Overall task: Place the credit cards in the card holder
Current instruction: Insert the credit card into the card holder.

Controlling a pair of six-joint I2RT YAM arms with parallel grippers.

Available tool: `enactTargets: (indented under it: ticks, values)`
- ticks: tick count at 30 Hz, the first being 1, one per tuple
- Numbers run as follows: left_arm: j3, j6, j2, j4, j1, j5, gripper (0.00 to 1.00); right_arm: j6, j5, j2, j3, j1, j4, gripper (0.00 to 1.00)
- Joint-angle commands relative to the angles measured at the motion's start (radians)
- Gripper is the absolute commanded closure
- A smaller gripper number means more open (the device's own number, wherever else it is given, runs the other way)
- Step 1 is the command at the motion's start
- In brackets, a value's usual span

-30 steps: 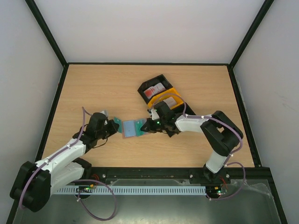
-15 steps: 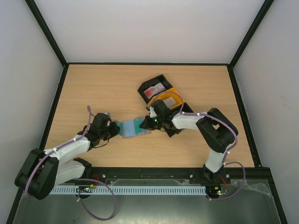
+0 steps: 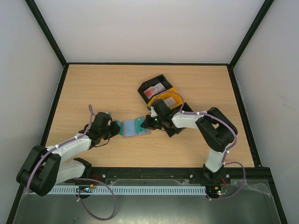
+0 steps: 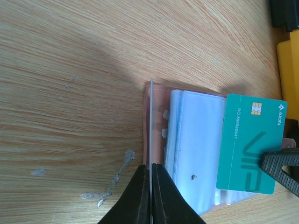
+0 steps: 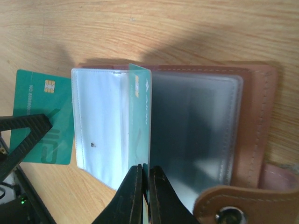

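The card holder [image 3: 133, 128] lies open on the table between my two grippers, brown cover [image 5: 259, 130] down and clear sleeves [image 4: 196, 140] fanned up. At its left end my left gripper [image 3: 114, 127] [image 4: 151, 165] is shut on a thin sheet seen edge-on. From the right wrist its finger [image 5: 23, 133] lies on a teal credit card [image 5: 44, 107] tucked behind a sleeve. My right gripper [image 3: 147, 123] [image 5: 145, 167] is shut on a second teal credit card [image 4: 250, 144] that stands partly inside a sleeve.
Behind the holder stands a black tray [image 3: 161, 77] with a white, red-marked card [image 3: 154, 89] in it. A yellow tray [image 3: 175, 92] sits beside it, partly under my right arm. The holder's snap tab [image 5: 224, 205] lies close to my right fingers.
My right wrist has moved a little left and back along the holder. The left arm has re-posed, its gripper staying at the holder's left end. Both grips are unchanged.
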Motion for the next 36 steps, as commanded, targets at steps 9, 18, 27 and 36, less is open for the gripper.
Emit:
enactTargets:
  ticks: [9, 18, 27, 36]
  values:
    - [0.010, 0.006, 0.001, -0.069, 0.003, -0.052, 0.97, 0.105, -0.106, 0.061, -0.065, 0.007, 0.150, 0.96]
    - [0.007, -0.016, 0.001, -0.084, -0.021, -0.090, 0.97, 0.228, -0.009, 0.050, -0.096, 0.046, 0.163, 0.98]
    - [-0.016, -0.022, -0.011, -0.072, -0.035, -0.097, 0.97, 0.250, -0.021, 0.043, -0.124, 0.073, 0.194, 0.98]
    - [-0.019, -0.026, -0.035, -0.067, -0.041, -0.090, 0.97, 0.293, -0.085, 0.072, -0.135, 0.081, 0.306, 0.98]
